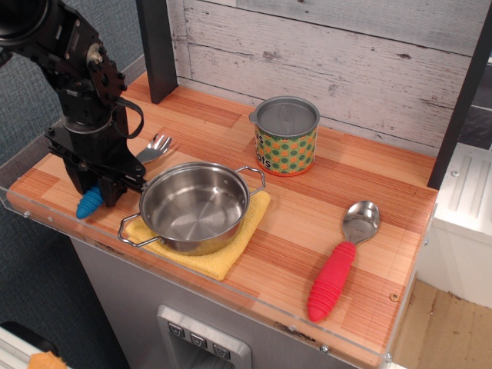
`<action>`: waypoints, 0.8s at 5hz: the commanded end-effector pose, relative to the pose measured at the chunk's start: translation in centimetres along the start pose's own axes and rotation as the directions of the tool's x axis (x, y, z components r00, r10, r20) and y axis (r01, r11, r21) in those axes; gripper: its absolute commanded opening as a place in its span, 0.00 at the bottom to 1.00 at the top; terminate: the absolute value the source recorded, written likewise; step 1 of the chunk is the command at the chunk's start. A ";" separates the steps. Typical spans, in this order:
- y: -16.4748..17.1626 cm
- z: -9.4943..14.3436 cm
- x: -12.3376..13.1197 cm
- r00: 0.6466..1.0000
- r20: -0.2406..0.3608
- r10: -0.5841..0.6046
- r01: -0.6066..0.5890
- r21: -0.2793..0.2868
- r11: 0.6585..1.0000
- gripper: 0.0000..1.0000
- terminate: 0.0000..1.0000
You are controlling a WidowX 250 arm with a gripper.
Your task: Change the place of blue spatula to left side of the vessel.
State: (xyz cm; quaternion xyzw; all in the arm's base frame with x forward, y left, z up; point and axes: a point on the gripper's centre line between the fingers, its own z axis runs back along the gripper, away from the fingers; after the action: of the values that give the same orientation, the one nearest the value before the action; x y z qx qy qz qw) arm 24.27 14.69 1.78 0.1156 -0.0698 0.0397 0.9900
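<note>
Pincer pressed onto blue spatula, low over worktop, just left of pot. Fork end pointing toward back wall.

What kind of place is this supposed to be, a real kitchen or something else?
It looks like a toy play kitchen set up as a robot test bench, not a real one. The wooden counter has a clear plastic edge, and it holds a small steel pot, a patterned tin can and a chunky red-handled spoon.
</note>
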 end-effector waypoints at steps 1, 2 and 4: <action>0.6 1.0 0.4 1.000 0.024 -0.005 0.004 0.026 1.000 1.00 0.00; 0.7 1.6 0.4 0.999 0.037 -0.012 0.010 0.034 0.999 1.00 0.00; 1.1 3.2 0.6 0.996 0.074 0.040 -0.042 0.025 0.999 1.00 0.00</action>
State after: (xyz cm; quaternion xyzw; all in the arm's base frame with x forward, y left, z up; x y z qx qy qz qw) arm 23.96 14.62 3.93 0.1185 -0.0893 0.0530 0.9875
